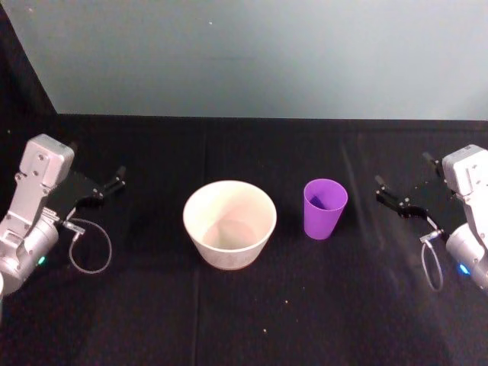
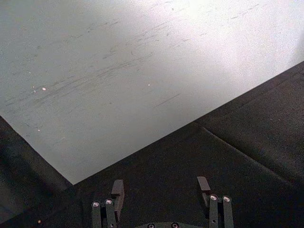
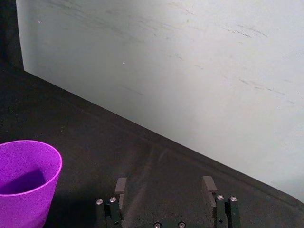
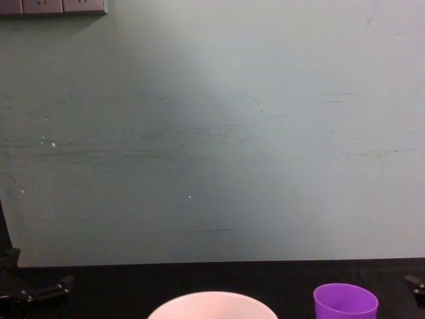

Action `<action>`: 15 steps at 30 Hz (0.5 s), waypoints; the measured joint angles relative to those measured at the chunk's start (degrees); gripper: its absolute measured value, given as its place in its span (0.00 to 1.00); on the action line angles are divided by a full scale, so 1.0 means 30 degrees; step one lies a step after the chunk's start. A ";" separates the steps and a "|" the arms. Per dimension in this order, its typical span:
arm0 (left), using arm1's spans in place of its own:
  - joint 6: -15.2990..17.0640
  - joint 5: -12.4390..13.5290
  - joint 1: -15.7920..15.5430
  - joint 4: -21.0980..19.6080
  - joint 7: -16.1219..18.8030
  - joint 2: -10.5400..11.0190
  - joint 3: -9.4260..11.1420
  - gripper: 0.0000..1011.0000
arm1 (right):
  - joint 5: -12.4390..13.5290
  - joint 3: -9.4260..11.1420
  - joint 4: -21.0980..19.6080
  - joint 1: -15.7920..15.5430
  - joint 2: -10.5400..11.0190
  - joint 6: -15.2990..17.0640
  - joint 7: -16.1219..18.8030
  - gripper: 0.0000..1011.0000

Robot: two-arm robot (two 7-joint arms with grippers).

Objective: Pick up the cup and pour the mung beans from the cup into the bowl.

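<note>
The purple cup (image 1: 325, 207) stands upright on the black cloth, just right of the wide white bowl (image 1: 229, 224) at the table's middle. The cup (image 3: 26, 183) shows beside my right gripper (image 3: 165, 186), which is open and holds nothing. In the head view my right gripper (image 1: 387, 197) hovers a short way right of the cup, apart from it. My left gripper (image 1: 109, 185) is open at the far left, well away from the bowl; its fingers (image 2: 117, 188) stand spread over bare cloth. The chest view catches the cup (image 4: 345, 302) and the bowl's rim (image 4: 212, 303). What is inside the cup is not discernible.
A pale green wall (image 1: 252, 53) rises behind the table's far edge. Black cloth (image 1: 244, 313) covers the table, with a few small specks lying in front of the bowl.
</note>
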 joint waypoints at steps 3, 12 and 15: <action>0.0001 0.0000 0.0001 0.0001 0.0000 0.0000 0.0001 0.99 | 0.0000 -0.0001 0.0001 0.0000 0.0000 0.0000 0.0000 0.99; 0.0001 -0.0001 0.0000 0.0001 0.0000 0.0000 0.0001 0.99 | 0.0000 0.0000 -0.0001 0.0000 0.0000 0.0000 0.0001 0.99; 0.0001 0.0000 0.0000 0.0001 0.0000 0.0000 0.0001 0.99 | 0.0000 0.0000 0.0000 -0.0001 0.0000 0.0000 0.0000 0.99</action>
